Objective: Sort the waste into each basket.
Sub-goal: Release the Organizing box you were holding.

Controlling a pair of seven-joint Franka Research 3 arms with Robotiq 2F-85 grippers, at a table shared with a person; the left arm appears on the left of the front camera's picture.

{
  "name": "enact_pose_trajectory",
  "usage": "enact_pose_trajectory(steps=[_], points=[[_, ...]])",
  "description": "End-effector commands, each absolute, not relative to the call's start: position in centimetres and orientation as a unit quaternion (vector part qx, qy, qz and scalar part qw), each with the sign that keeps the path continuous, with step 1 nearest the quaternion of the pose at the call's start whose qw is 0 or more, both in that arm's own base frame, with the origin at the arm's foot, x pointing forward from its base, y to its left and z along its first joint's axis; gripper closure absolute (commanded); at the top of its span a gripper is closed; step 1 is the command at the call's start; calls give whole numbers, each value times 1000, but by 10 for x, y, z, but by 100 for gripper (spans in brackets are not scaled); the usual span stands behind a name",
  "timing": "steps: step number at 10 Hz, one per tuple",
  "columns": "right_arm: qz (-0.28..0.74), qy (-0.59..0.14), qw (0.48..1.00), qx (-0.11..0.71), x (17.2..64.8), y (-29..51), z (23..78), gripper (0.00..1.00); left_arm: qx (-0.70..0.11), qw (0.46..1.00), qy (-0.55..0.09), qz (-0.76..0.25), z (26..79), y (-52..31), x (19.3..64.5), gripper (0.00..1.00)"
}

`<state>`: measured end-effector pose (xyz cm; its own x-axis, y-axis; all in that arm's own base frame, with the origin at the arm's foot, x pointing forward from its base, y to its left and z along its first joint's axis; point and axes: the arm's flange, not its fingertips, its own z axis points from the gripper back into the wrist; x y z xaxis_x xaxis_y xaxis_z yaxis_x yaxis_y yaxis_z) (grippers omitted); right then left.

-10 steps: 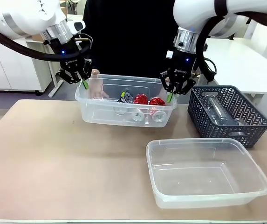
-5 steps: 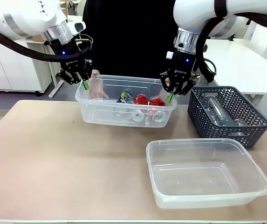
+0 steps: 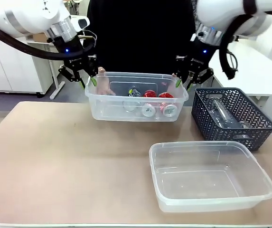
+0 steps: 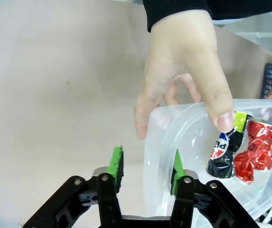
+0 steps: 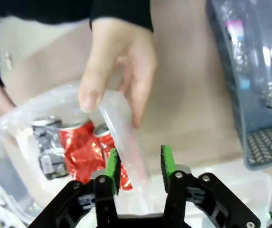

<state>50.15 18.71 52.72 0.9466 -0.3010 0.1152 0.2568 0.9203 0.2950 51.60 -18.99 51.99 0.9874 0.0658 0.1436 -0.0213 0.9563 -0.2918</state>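
Held clear of the table (image 3: 55,156) by its two end walls: a clear tub (image 3: 136,109) of crushed cans (image 3: 155,95), left gripper (image 3: 89,81) and right gripper (image 3: 179,83) each partly open and straddling a rim, not visibly pressed to it. Steadied too by a person's hands, one at each end (image 4: 183,66) (image 5: 119,61). Left nearer on the table, a second clear tub (image 3: 211,176), with bottles (image 3: 220,110) lying in a dark lattice basket (image 3: 230,116) to the right.
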Motion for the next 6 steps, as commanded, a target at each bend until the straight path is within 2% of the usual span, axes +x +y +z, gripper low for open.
enact_pose_trajectory(steps=[1,2,3,4,6], points=[[-140,-138,963,184,484,172,518,0,-135,984,-111,30,533,-186,502,10],[-124,-150,957,217,480,168,521,5,-149,979,-139,27,538,-188,493,0],[-106,-150,953,243,477,165,523,0,-173,969,-177,13,541,-189,485,0],[-86,-138,952,260,473,161,523,0,-182,963,-197,11,541,-188,481,0],[-64,-119,955,263,467,156,524,0,-187,965,-185,-6,539,-187,480,0]])
